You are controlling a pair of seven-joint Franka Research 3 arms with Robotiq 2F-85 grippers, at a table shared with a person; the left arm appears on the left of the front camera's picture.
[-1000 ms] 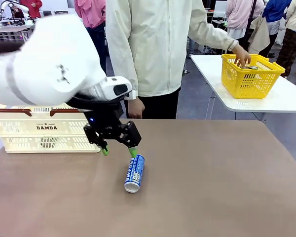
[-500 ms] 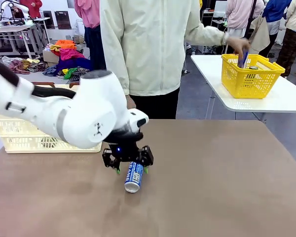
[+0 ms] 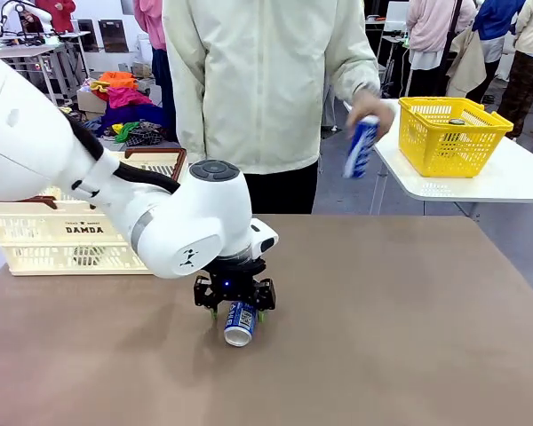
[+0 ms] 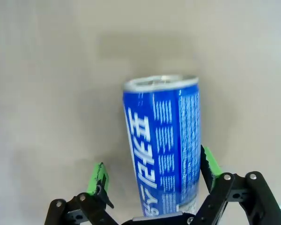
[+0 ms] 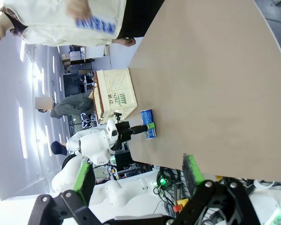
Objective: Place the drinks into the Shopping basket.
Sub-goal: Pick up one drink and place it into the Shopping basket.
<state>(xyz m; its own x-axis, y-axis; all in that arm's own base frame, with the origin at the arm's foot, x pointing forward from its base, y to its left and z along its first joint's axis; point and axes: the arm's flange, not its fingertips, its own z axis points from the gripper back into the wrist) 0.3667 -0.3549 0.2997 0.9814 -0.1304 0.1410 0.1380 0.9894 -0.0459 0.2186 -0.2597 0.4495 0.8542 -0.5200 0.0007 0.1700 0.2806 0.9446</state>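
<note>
Lying on its side on the brown table [image 3: 400, 302], the blue drink can [image 3: 240, 321] is seen with its long axis running toward the robot's side, the silver end facing the front camera. The left end effector [image 3: 235, 308] is set directly over the can's far half, pointing down, with its jaws across the long axis, so the can body sits between the green pads [image 4: 97, 177]. In the left wrist view one pad is seen touching or just beside the can's wall, while a clear gap is left at the other pad. The jaws are therefore judged to be parted and nothing is gripped yet.

The next move is judged to turn on this off-centre fit. If the jaws are closed as they stand, the can may be rolled sideways toward the free pad before it is pinched.

The cream DAMDA basket [image 3: 71, 240] stands at the table's far left edge, well apart from the can and on the left arm's own side, so a lift and a carry to the left would be called for.

The right end effector [image 5: 138, 174] is held wide apart with nothing in it, well away from the can, which makes the left arm much the nearer. A second blue can [image 3: 362, 146], blurred, is held in the person's hand [image 3: 370, 102] near the yellow mesh basket [image 3: 453, 133].
</note>
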